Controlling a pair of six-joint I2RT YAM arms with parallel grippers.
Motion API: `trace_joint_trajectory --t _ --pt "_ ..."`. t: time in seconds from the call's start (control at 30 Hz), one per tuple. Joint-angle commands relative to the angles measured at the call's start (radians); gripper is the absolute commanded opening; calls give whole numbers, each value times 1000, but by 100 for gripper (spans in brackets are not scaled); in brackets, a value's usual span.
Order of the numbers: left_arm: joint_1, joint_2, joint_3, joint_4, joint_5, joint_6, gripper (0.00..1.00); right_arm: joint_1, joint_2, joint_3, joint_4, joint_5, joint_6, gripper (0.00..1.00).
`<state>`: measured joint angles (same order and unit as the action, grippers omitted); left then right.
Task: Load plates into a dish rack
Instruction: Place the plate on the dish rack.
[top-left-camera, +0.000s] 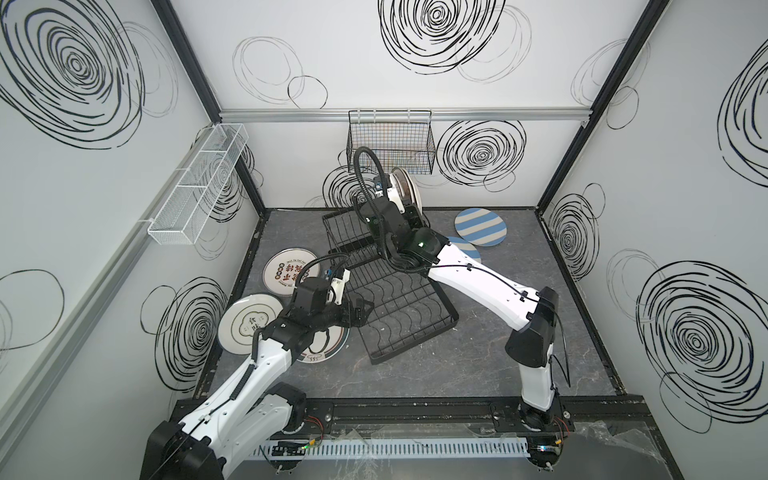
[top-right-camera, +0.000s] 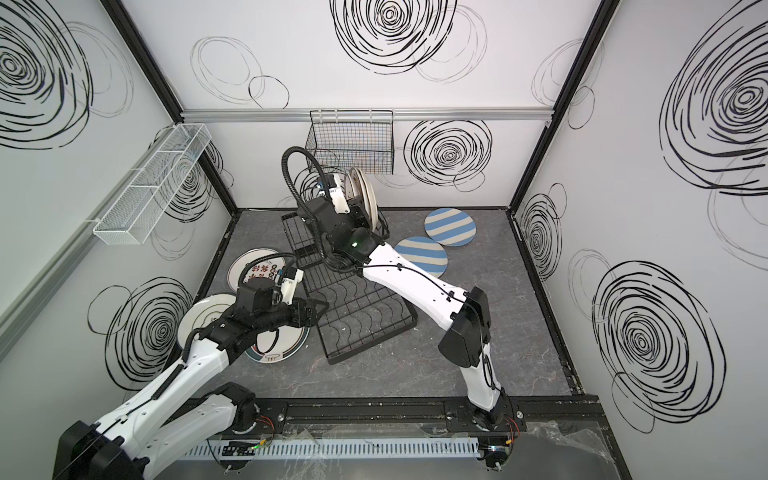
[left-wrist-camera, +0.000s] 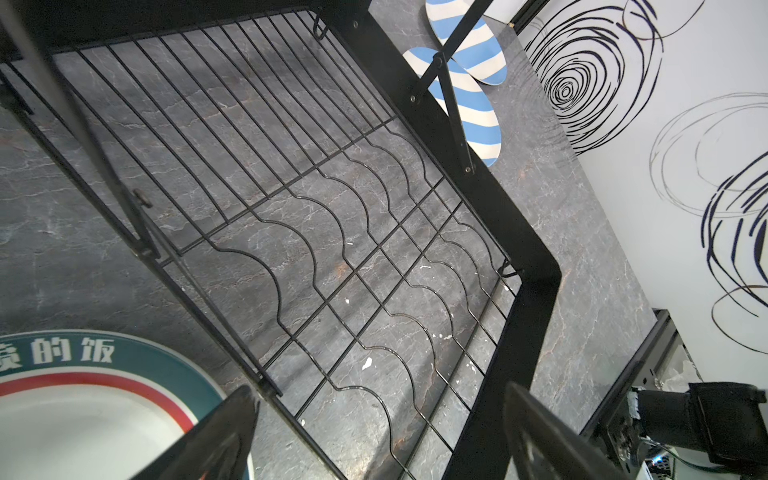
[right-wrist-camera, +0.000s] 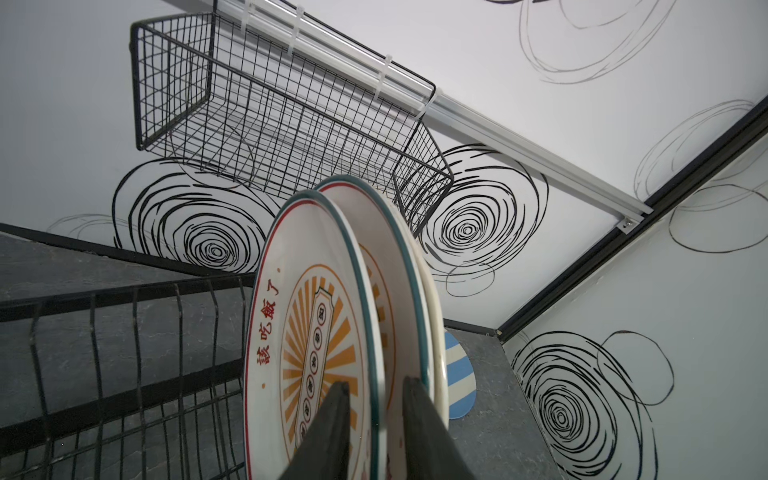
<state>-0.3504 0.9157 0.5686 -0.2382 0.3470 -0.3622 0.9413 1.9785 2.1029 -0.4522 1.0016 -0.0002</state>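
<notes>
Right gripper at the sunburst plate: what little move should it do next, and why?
Probably lift the right gripper straight off the sunburst plate: the plate stands upright in the dish rack and the jaws straddle its rim with gaps showing, so it seems placed.

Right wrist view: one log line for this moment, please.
right gripper: jaws open astride upright sunburst plate in dish rack | left gripper: jaws open, empty | striped plates: on table
</notes>
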Motion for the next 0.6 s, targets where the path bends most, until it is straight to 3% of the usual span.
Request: trace_joint_trajectory --t 0.0,0.33,0.47,0.57 --pt "10 3 19 10 -11 13 96 -23 -21 41 -48 23 10 34" --pt "27 8 21 10 -17 13 96 -28 -170 68 -63 -199 82 68" --pt "40 18 26 10 -17 11 96 -56 -289 -17 -52 -293 129 73" --pt "50 26 31 8 -9 17 96 -135 -423 -191 -25 -390 198 74"
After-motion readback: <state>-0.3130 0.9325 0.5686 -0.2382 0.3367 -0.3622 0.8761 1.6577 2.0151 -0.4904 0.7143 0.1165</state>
